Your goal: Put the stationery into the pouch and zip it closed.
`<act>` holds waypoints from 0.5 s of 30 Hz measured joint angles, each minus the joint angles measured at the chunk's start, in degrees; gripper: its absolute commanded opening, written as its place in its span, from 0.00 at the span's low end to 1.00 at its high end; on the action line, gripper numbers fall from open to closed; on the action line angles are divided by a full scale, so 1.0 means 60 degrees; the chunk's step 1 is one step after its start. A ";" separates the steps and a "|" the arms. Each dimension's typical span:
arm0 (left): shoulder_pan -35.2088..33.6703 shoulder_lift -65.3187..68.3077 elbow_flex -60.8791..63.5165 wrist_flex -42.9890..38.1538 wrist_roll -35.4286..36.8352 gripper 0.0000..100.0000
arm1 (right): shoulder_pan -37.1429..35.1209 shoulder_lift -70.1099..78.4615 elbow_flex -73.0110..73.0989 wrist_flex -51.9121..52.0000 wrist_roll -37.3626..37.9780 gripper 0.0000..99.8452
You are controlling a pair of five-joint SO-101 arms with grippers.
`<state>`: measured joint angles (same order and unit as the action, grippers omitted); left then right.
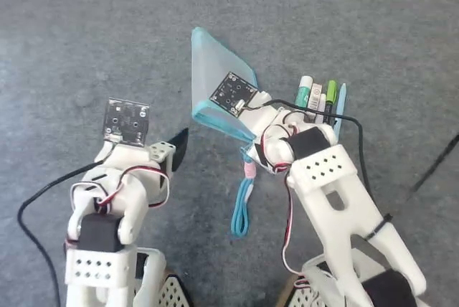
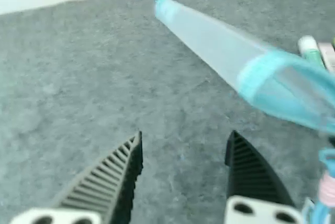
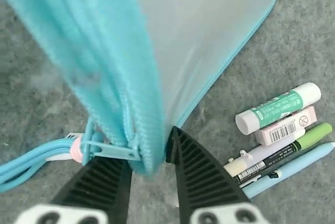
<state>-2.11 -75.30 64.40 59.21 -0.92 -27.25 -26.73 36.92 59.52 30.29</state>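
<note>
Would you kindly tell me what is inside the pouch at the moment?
Nothing shows through the translucent pouch; the glue stick and pens lie outside, beside it. Its corner within the right claw is visible.

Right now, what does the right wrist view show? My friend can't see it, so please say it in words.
The right tool pinches the zipper edge of a see-through blue pouch, holding it over grey carpet. Beside it on the carpet lie a glue stick, a pink block and three pens.
</note>
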 measured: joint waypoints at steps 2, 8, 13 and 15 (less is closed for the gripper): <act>-0.0044 0.0000 -0.0147 0.0000 0.0000 0.30 | 0.0000 -0.0337 0.0000 0.0278 0.0044 0.01; 0.0088 0.0000 -0.1055 0.0557 0.0000 0.34 | 0.0000 -0.0674 0.0000 0.0513 0.0234 0.01; 0.0542 0.0000 -0.1099 0.0615 0.0000 0.34 | -0.0308 -0.0674 0.0000 0.0542 0.0234 0.01; 0.0527 0.0000 -0.1099 0.0615 0.0000 0.34 | -0.0396 -0.0674 0.0000 0.0542 0.0234 0.01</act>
<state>1.05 -75.30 57.80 62.90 -0.92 -29.63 -30.77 36.92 62.77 31.69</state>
